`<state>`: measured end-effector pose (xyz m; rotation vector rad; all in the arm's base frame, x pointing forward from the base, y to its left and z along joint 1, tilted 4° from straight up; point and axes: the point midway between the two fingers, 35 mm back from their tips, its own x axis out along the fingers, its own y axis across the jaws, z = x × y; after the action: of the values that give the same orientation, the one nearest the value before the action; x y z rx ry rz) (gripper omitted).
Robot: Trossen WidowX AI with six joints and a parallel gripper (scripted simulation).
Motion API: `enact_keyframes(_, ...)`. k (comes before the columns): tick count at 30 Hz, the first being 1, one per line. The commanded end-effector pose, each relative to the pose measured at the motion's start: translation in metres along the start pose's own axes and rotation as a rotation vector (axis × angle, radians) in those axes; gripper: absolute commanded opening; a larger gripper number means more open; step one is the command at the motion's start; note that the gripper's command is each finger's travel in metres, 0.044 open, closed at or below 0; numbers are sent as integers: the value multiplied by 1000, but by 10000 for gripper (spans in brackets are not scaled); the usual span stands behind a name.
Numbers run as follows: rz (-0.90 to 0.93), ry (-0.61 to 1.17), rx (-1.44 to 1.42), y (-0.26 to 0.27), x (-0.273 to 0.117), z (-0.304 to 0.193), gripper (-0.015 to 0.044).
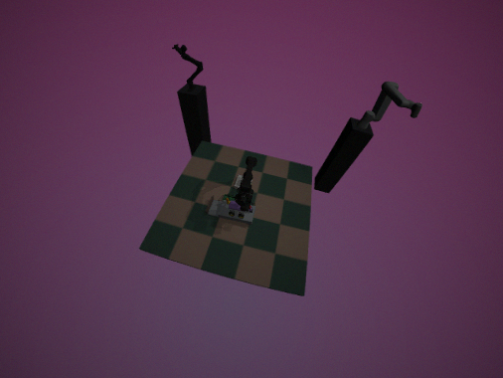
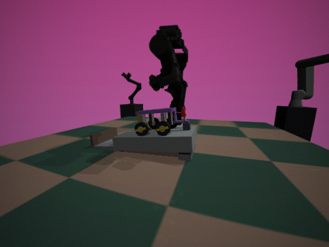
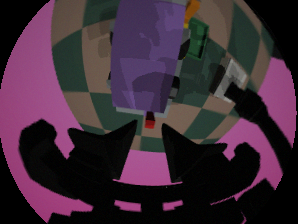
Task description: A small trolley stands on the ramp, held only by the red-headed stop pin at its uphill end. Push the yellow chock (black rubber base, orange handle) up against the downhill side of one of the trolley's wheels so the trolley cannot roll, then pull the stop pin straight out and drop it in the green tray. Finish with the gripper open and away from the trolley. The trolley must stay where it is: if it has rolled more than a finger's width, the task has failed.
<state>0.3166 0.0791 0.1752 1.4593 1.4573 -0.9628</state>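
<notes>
In the top view, the trolley point(image 1: 235, 205) point(image 2: 156, 110) point(image 3: 147, 55) stands on the grey ramp point(image 1: 214, 208) point(image 2: 153, 143), and the black arm point(image 1: 248, 178) point(image 2: 170, 62) reaches over its uphill end, hiding part of it. Beyond the checkered surface point(image 1: 229, 254) point(image 2: 130, 201) point(image 3: 70, 65), well apart from the trolley, two more arms stand on dark pillars point(image 1: 195, 116) point(image 1: 343, 156) point(image 2: 131, 111) point(image 2: 295, 121).

In the exterior view, the trolley's purple deck sits above black wheels with yellow bars. The red-headed stop pin point(image 2: 183, 112) point(image 3: 150, 120) is in place at the trolley's uphill end. The orange handle of the chock point(image 2: 139, 118) point(image 3: 192, 12) shows by its downhill end, partly hidden by the trolley; whether the rubber touches a wheel cannot be told. The fingers are lost in the arm's dark shape.

In the wrist view, the fingers stand partway open, one on each side of the pin's head in the picture, with nothing between them in their hold. The chock's handle lies near the trolley's far end, and the green tray point(image 3: 205, 41) is beside the trolley on the right of the picture.
</notes>
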Motion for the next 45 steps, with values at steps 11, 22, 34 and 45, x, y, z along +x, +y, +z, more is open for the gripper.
enact_keyframes(11, 1, 5, 5, 0, 18, 0, 190)
enact_keyframes(22, 1, 6, 5, 0, 35, -1, 190)
enact_keyframes(34, 3, 3, -1, 0, 38, -1, 45)
enact_keyframes(45, 2, 4, 1, 0, 35, -1, 0)
